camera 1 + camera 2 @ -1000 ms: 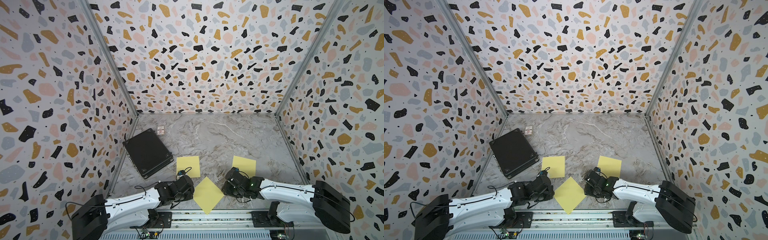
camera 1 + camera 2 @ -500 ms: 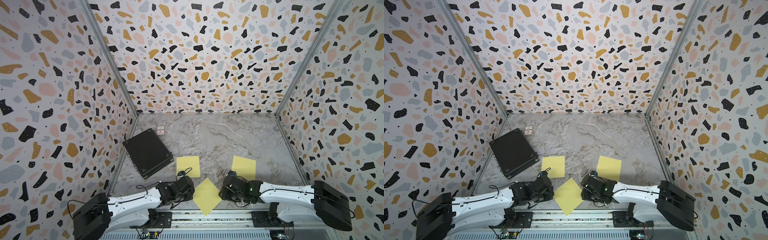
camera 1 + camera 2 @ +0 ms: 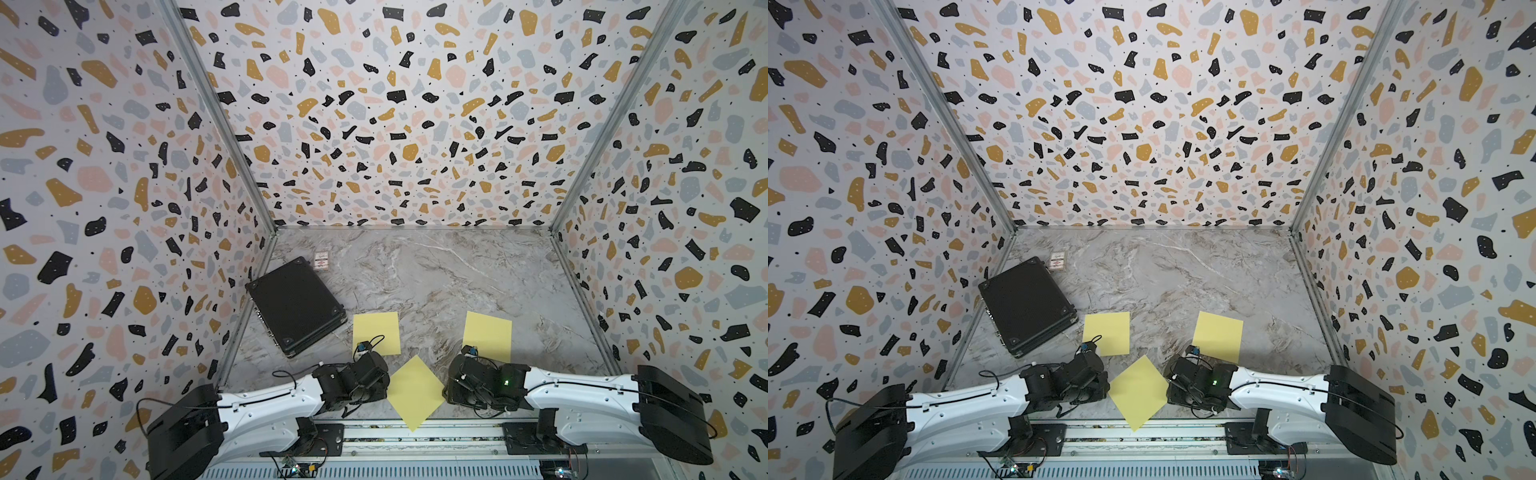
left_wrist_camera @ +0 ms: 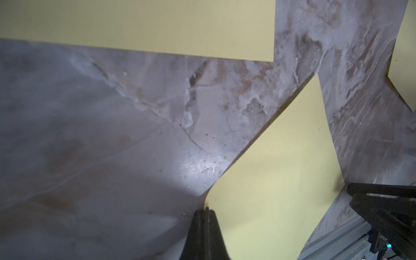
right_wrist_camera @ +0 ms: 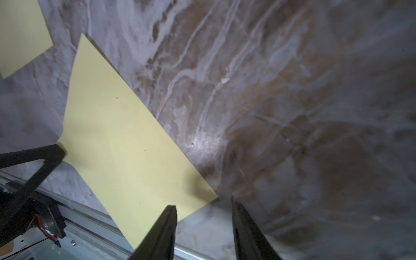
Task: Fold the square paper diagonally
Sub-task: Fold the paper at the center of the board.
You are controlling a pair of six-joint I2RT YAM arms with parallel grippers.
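Marble tabletop point(image 3: 436, 282), terrazzo walls point(image 3: 395, 116), three yellow papers, black case point(image 3: 297, 305)

This was a lab test cell, not a home or shop. Three terrazzo-patterned walls point(image 3: 395, 124), joined by bare metal corner posts, boxed in a marble-look tabletop point(image 3: 436, 282). Along the tabletop's near edge ran an aluminium rail point(image 3: 415, 436) with exposed wiring, carrying the two white robot arm bases point(image 3: 963, 411).
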